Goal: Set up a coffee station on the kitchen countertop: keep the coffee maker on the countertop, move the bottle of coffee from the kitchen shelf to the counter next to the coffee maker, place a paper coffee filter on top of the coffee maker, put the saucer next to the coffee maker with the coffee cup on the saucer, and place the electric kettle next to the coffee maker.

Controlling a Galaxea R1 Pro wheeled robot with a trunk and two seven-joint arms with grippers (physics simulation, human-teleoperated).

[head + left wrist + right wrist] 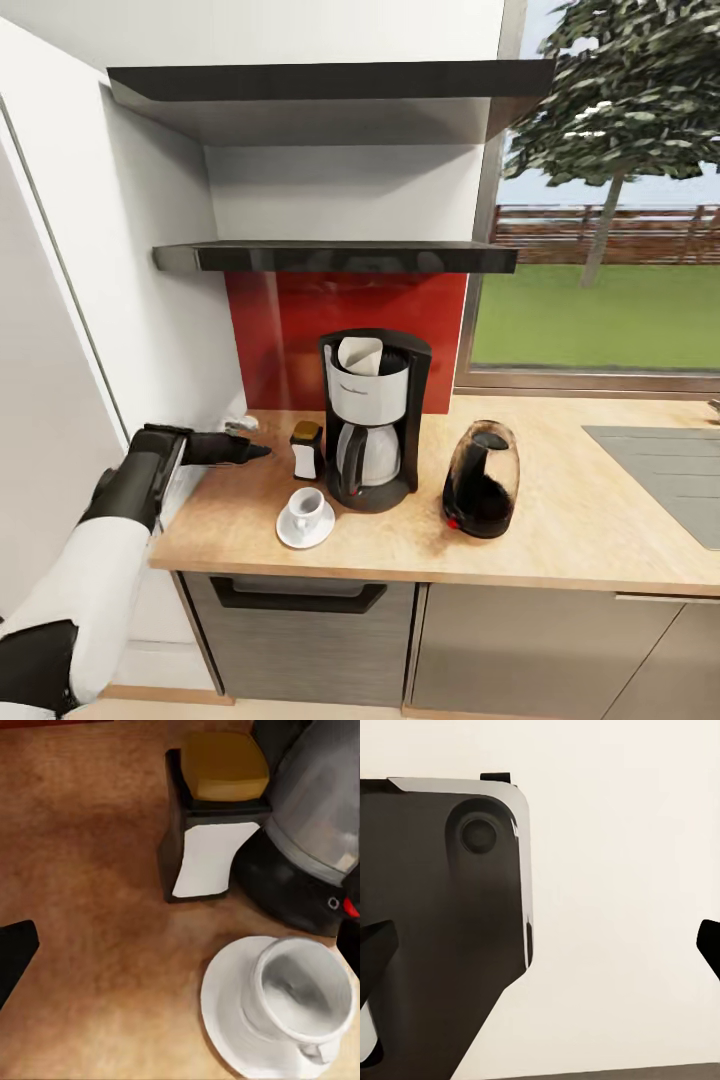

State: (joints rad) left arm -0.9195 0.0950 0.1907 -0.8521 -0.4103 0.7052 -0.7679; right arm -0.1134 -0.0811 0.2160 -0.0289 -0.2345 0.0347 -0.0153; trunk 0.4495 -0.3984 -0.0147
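Note:
The black and silver coffee maker (375, 425) stands on the wooden countertop (580, 520), with a white paper filter (360, 355) in its top. A small coffee bottle (306, 450) with a yellow lid and white label (206, 859) stands touching its left side. In front of them, a white cup (306, 503) sits on a white saucer (290, 530); the left wrist view also shows the cup (304, 994). The dark electric kettle (482, 478) stands right of the maker. My left gripper (250, 440) hovers open just left of the bottle, holding nothing. My right gripper (540, 952) is open and empty.
A sink (670, 475) is set into the counter at the far right. Two dark shelves (335, 257) hang above a red backsplash (285, 340). A white wall closes the left side. In the right wrist view, a dark robot panel (442, 930) shows against a pale wall.

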